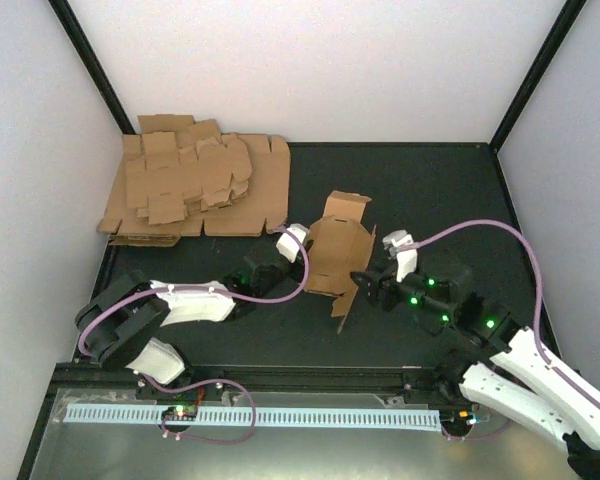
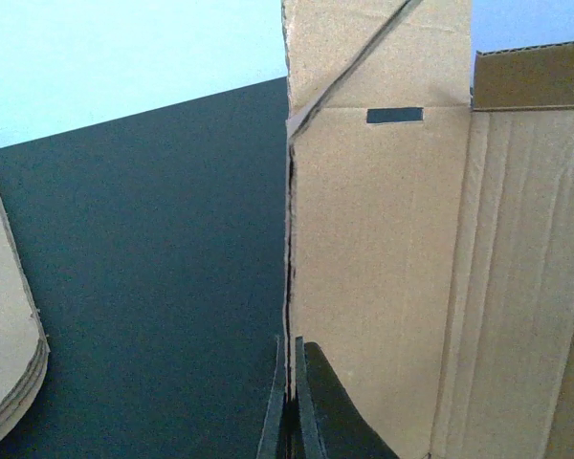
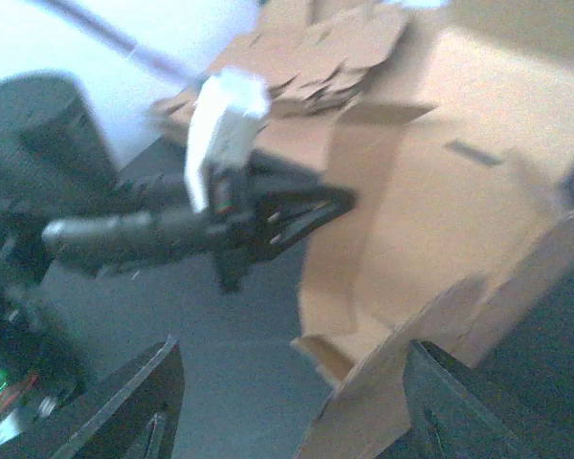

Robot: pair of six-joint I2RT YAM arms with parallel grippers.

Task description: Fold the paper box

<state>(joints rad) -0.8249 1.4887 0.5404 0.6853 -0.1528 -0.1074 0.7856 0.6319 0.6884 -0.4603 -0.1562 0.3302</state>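
On the black tabletop [image 1: 430, 190], the left tool [image 2: 289, 363] is clamping the plain brown cardboard paper box [image 1: 335, 255] upright, likely steadying it for the right tool [image 3: 292, 382], fingers apart.

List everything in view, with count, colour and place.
paper box: one, brown, mid-table, partly folded, between the end effectors
pile of cardboard sheets: one, brown, back left of the table
table: one, black, under everything
walls: three, white, left, back and right
toothed strip: one, white, along the near edge
cables: two, purple, one trailing from each end effector
left end effector: one, black, shut on the box's left edge
right end effector: one, black, open, at the box's right side
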